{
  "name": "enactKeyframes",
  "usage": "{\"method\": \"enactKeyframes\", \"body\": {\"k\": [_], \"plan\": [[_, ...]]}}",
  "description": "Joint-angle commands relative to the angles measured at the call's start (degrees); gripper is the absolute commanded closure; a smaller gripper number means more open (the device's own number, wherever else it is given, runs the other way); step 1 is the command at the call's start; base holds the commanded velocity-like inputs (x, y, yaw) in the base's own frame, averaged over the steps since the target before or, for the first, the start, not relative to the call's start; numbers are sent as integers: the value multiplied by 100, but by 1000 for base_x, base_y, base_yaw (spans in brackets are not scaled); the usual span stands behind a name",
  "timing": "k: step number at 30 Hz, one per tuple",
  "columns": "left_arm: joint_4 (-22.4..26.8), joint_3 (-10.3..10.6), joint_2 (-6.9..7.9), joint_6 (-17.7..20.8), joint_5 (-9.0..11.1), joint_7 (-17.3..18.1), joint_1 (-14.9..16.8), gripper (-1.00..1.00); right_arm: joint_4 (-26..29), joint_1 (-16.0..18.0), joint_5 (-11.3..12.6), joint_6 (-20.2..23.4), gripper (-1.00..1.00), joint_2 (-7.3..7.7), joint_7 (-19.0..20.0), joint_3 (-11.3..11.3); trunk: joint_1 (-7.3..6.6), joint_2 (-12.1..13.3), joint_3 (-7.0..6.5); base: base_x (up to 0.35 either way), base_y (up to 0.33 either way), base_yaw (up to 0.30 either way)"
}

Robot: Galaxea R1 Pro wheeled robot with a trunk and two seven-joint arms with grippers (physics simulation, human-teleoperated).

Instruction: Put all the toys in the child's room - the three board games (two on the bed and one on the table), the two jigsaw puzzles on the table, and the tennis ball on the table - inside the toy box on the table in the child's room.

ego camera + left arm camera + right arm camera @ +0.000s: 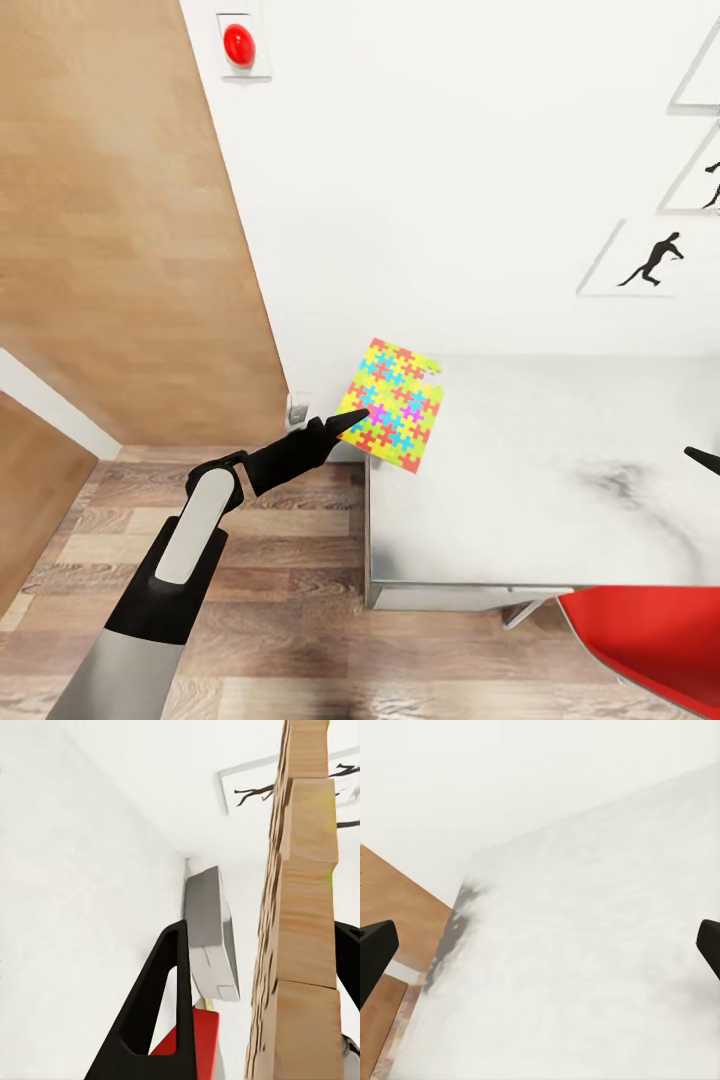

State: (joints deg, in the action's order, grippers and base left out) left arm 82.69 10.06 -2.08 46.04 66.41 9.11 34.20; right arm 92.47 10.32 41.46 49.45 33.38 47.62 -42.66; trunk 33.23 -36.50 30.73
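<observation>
Table (pixel 560 480): 1 puzzle (pixel 395 403), claw-held (pixel 352 418)

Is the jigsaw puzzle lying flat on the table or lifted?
Lifted and tilted: the jigsaw puzzle is pinched at its edge by the left gripper, hanging past the table corner.

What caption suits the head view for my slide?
Left tool holds a jigsaw puzzle tilted at the table corner.

- At three o'clock, the right gripper (pixel 703 459) showed only a black tip; the frame's edge took the rest.
- The red chair (pixel 650 640) at five o'clock was cropped.
- Silhouette prints (pixel 650 262) ran off at two o'clock.
</observation>
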Motion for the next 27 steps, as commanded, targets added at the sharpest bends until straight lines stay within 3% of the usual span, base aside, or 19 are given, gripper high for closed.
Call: {"method": "enactKeyframes", "body": {"k": [1,27], "plan": [[-8,-6,-3,18,-23,16,-1,100,-1,5,2,29,-100,1,23,-3,2,-6,-4,0,0,0],[31,-19,-9,11,-13,38,-10,100,-1,12,3,29,-100,-10,252,82,2,-6,-247,0,0,0]]}}
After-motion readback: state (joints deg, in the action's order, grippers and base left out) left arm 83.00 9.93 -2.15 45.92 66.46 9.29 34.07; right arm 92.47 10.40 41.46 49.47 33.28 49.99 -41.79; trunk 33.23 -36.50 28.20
